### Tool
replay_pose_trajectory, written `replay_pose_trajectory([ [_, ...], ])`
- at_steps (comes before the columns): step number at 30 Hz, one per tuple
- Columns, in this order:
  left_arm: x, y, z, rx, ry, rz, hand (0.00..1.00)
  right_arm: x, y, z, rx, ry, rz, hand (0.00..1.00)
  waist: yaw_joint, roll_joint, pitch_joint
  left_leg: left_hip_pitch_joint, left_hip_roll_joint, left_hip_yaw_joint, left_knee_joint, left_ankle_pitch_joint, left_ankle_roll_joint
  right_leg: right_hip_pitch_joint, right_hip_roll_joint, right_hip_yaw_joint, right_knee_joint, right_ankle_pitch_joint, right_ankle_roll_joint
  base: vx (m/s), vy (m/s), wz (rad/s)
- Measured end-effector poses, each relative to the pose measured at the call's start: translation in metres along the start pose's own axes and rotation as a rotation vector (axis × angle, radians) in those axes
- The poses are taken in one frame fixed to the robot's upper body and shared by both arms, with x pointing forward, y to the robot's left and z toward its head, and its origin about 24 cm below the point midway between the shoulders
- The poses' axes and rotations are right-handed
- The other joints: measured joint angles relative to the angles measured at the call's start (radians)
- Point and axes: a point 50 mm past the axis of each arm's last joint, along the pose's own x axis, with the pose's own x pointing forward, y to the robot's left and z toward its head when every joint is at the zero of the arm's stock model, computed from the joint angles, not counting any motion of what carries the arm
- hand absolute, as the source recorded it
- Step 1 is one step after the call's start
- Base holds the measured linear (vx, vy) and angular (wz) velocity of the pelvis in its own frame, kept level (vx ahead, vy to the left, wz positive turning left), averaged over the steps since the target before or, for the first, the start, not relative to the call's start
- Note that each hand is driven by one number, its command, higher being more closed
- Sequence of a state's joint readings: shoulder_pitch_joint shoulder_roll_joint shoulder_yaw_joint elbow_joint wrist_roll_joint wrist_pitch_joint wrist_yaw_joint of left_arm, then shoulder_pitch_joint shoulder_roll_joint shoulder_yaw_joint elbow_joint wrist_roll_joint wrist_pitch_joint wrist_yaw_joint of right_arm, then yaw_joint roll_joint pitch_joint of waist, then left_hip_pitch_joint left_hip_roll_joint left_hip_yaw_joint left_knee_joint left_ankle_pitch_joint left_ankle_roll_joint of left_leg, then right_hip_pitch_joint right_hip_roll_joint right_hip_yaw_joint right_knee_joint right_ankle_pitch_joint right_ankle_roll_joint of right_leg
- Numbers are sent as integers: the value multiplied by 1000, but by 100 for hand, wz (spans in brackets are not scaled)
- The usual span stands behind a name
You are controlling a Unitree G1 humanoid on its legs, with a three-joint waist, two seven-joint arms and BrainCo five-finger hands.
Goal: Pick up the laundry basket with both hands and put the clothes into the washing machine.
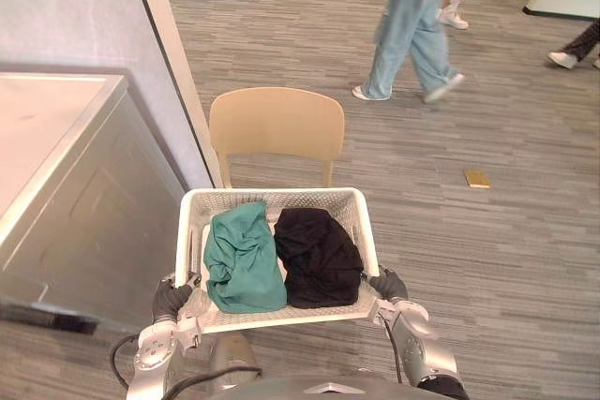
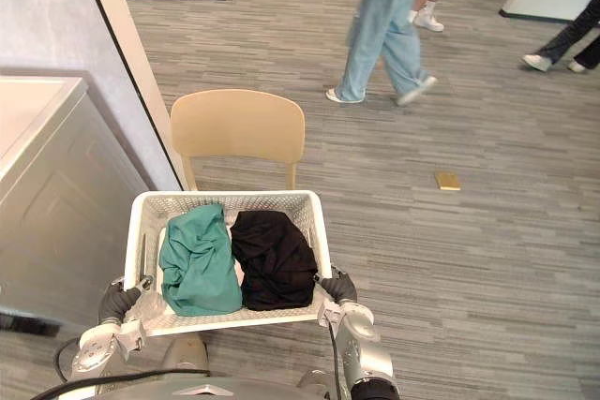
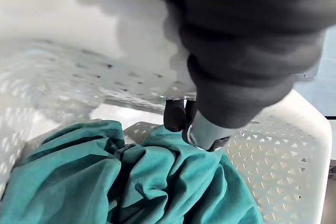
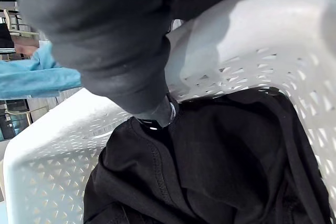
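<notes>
Since the white laundry basket [image 1: 272,198] is held straight ahead of the robot by both hands, the relation that matters is where the washing machine [image 1: 89,203] lies from it. The machine stands off to the robot's left, its grey flank near the basket's left wall and its pale top facing up. The left robot hand [image 1: 172,299] is clenched on the basket's near left rim, with a dark-tipped finger hooked over the edge above the teal garment [image 1: 242,261]. The right robot hand [image 1: 387,285] grasps the near right rim the same way, a finger reaching in over the black garment [image 1: 317,256]. The two garments lie side by side across the basket, teal nearer the machine. The basket's far wall faces a wooden chair [image 1: 277,124] just beyond it, so the load points at the chair rather than the machine. As I judge it, the coming move is forward, to set the basket down on the chair with both hands. No door or opening shows on the machine's visible side, so where the clothes go in cannot be told.
</notes>
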State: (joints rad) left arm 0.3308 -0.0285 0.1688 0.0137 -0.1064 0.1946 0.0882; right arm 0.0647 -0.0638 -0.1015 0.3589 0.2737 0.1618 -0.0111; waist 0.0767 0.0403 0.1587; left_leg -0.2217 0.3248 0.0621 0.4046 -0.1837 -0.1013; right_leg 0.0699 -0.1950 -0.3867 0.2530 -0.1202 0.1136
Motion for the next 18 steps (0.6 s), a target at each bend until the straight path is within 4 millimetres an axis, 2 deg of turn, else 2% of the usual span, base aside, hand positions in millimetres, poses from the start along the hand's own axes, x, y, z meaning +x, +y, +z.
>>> replay_pose_trajectory([
  [1,1,-5,2,-8,-7,-10,100,1,-4,4,-10,-13,-4,100,-6,25,-14,16,12,6,-119,170,7,4,-13,4,-1,5,36,274,465,-15],
  [2,2,-7,3,-8,-12,-12,100,2,-4,6,-10,-16,-5,100,-6,17,-12,17,4,9,-117,190,-112,7,-29,24,-4,4,59,281,544,-8],
  [3,9,0,12,32,-38,0,100,5,8,5,18,-11,5,100,-7,-47,-5,17,-51,25,-90,173,-70,13,-82,36,-31,32,55,173,365,3],
  [5,13,9,23,44,-71,9,100,7,21,8,48,-23,31,100,-9,-71,1,8,-75,35,-66,144,-42,22,-85,36,-65,102,60,161,338,-3],
  [6,13,11,28,43,-94,17,100,8,26,10,55,-31,42,100,-2,-71,1,6,-82,52,-21,106,-28,30,-90,20,-81,152,68,80,208,-20],
  [7,13,11,30,44,-108,14,100,9,26,12,54,-38,44,100,-2,-71,2,4,-86,53,-3,90,-23,37,-94,18,-88,165,73,63,251,-21],
  [8,12,10,37,50,-142,7,100,9,27,17,55,-58,48,100,-1,-73,1,-11,-99,64,22,65,-13,35,-112,19,-93,168,78,17,190,-8],
  [11,13,7,46,46,-182,-1,100,9,30,29,55,-107,60,100,2,-79,-3,-40,-117,90,46,48,-6,12,-135,18,-121,167,80,-36,145,-21],
  [13,13,2,52,50,-205,-18,100,9,27,32,63,-121,50,100,1,-69,7,-76,-118,95,50,53,-7,-8,-135,13,-143,160,89,-86,37,-13],
  [15,16,-9,61,52,-236,-54,100,11,21,44,58,-154,32,100,-6,-58,28,-141,-121,73,49,84,-11,-44,-131,-10,-159,144,134,-114,-30,16],
  [18,23,-27,73,47,-268,-101,100,16,14,64,34,-205,14,100,-14,-49,64,-176,-117,45,6,128,-25,-78,-112,-32,-152,143,134,-122,-42,25],
])
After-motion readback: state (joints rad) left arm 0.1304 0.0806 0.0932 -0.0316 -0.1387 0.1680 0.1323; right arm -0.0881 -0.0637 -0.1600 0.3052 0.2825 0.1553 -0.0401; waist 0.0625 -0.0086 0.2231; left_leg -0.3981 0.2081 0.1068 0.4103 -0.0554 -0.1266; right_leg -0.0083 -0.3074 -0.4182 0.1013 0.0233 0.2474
